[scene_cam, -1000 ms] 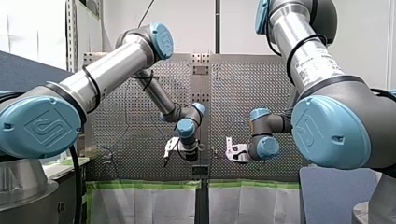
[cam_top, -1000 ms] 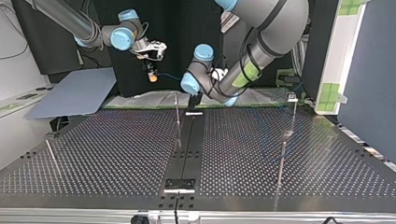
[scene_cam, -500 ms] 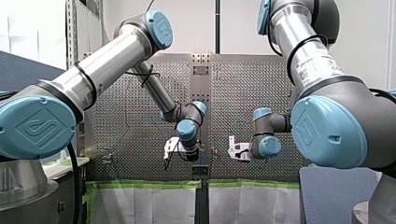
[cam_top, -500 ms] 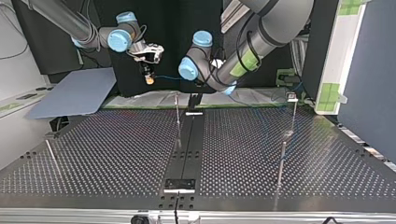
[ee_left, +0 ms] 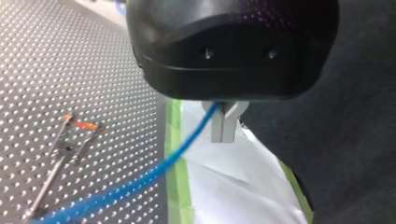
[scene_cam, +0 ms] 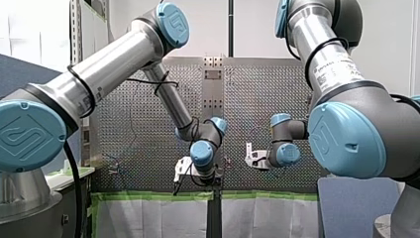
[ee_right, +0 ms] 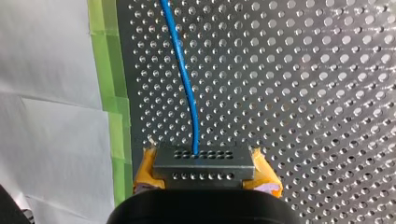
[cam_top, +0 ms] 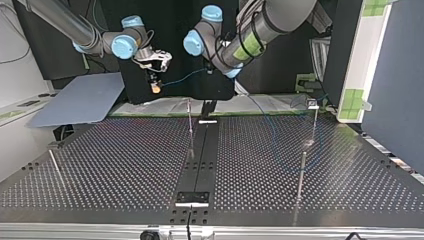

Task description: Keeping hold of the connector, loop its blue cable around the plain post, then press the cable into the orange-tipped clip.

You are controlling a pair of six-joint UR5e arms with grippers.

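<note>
Right wrist view: right gripper yellow pads clamp grey connector above perforated table, blue cable running away over holes. Left gripper metal fingers pinch cable further along, just off table, past green tape over white sheet. Judged early stage: no loop round any post on table; orange-tipped clip on table holds nothing. Looping and pressing both left. Dark backdrop behind table.
</note>
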